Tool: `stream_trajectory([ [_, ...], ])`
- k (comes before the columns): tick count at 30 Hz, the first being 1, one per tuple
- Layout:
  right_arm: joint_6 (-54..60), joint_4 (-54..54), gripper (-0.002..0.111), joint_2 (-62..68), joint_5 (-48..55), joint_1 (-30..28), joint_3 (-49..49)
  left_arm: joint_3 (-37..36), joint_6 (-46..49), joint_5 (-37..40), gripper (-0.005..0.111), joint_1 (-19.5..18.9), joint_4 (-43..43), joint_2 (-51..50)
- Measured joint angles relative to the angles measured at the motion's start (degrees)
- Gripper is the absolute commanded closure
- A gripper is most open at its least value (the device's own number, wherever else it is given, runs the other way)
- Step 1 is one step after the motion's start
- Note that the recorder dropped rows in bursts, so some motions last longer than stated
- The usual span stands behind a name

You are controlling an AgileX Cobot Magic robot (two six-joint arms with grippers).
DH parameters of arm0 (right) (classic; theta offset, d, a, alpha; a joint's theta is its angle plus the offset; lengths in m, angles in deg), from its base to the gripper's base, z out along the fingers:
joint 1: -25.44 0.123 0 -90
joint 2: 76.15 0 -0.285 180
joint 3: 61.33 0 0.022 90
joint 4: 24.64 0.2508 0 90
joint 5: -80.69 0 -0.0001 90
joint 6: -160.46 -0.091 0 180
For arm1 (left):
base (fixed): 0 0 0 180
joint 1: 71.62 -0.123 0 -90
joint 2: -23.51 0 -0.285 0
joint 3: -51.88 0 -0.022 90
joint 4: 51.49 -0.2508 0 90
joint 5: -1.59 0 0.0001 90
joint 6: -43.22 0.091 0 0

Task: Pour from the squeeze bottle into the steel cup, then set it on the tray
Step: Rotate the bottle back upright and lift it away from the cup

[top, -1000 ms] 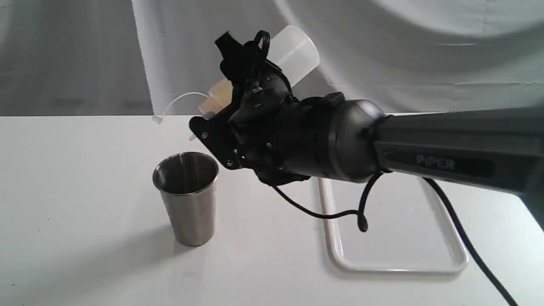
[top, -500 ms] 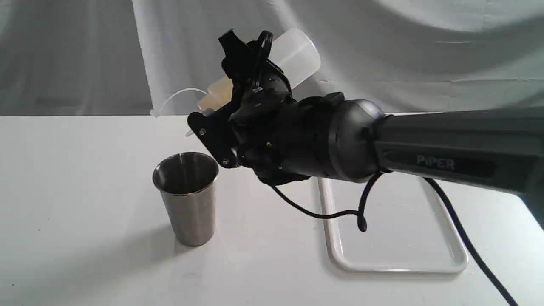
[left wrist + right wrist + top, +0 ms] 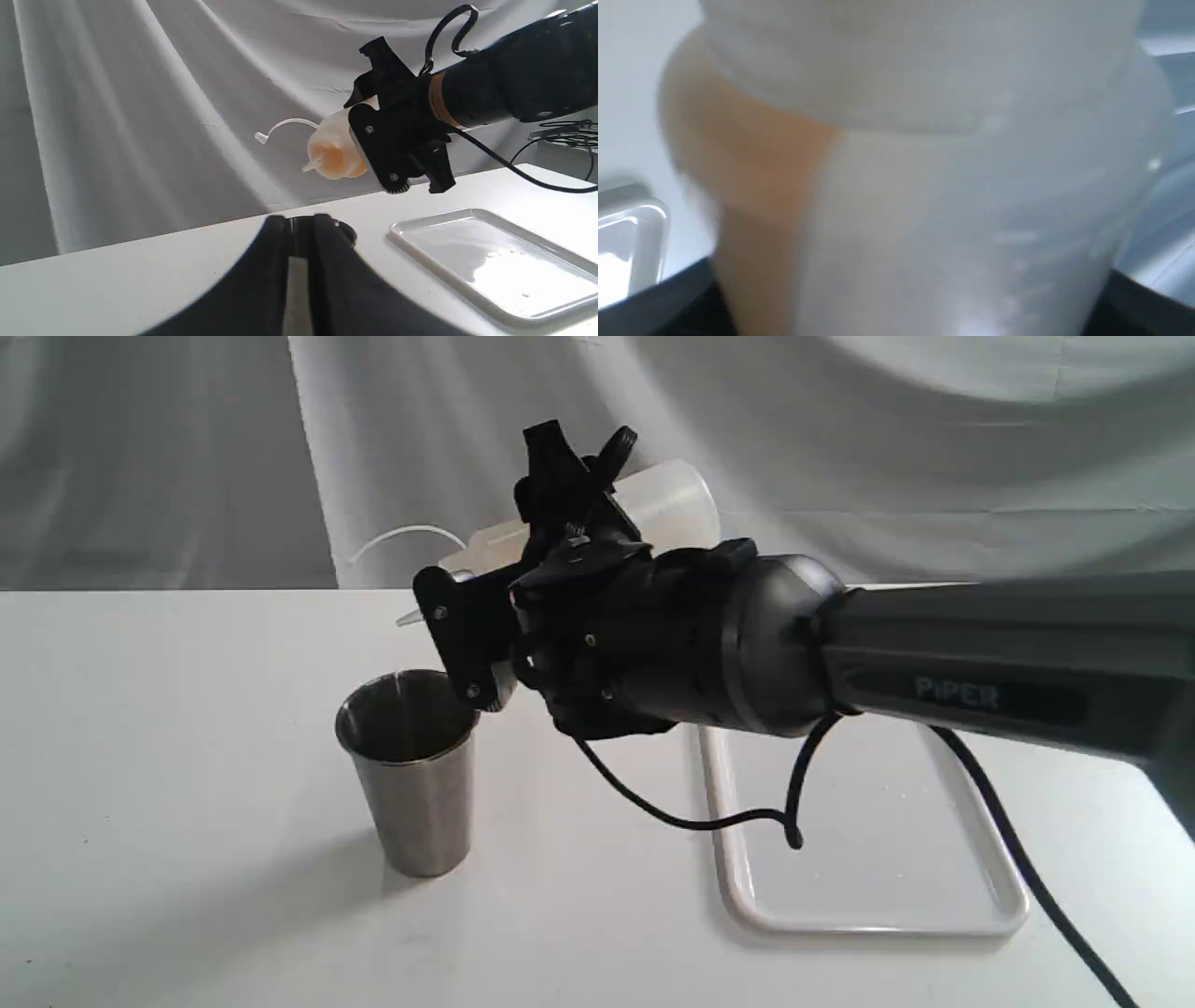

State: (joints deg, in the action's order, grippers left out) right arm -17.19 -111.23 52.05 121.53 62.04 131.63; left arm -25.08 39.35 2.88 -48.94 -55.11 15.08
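**Onlooker:** A grey draped cloth [image 3: 934, 448] hangs behind a white table [image 3: 187, 896]. Over it, the right gripper [image 3: 518, 555] is clamped around the squeeze bottle [image 3: 672, 504], which is tipped close to level. Its nozzle points slightly down and sits just above the mouth of the steel cup [image 3: 415, 775].

**Colleague:** Is it pouring?

**Onlooker:** That looks like the step now ending. The left wrist view shows amber liquid pooled at the nozzle end, but I can't make out a stream, and I can't see how full the cup is.

**Colleague:** What about the other arm?

**Onlooker:** The left gripper [image 3: 299, 280] sits high and well back from the action. Its jaws are drawn close together with only a thin pale strip between them, and it holds nothing.

**Colleague:** And the tray?

**Onlooker:** The tray [image 3: 868, 924] lies flat and bare on the table, beside the cup and under the right arm.

**Colleague:** What comes next?

**Onlooker:** I'd say the wrist has to roll the bottle upright without dripping and carry it across to the tray. Then it lowers the bottle squarely onto its base, and only after that loosens its grip.
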Motion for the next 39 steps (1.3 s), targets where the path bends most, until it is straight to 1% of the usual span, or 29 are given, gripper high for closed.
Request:
stream_trajectory([
  [5,-1.8,2.7,0.086,0.0,0.0,0.0,0.0,0.0,0.0,0.0,0.098,0.0,0.0,0.0],
  [16,-6.1,3.2,0.086,0.0,0.0,0.0,0.0,0.0,0.0,0.0,0.098,0.0,0.0,0.0],
  [22,-10.2,3.4,0.086,0.0,0.0,0.0,0.0,0.0,0.0,0.0,0.098,0.0,0.0,0.0],
  [35,-26.5,4.3,0.086,0.0,0.1,0.0,0.0,0.0,0.0,0.0,0.098,0.0,0.0,0.0],
  [39,-31.0,6.5,0.086,0.0,0.1,0.0,0.0,0.0,0.0,0.0,0.098,0.0,0.0,0.0],
])
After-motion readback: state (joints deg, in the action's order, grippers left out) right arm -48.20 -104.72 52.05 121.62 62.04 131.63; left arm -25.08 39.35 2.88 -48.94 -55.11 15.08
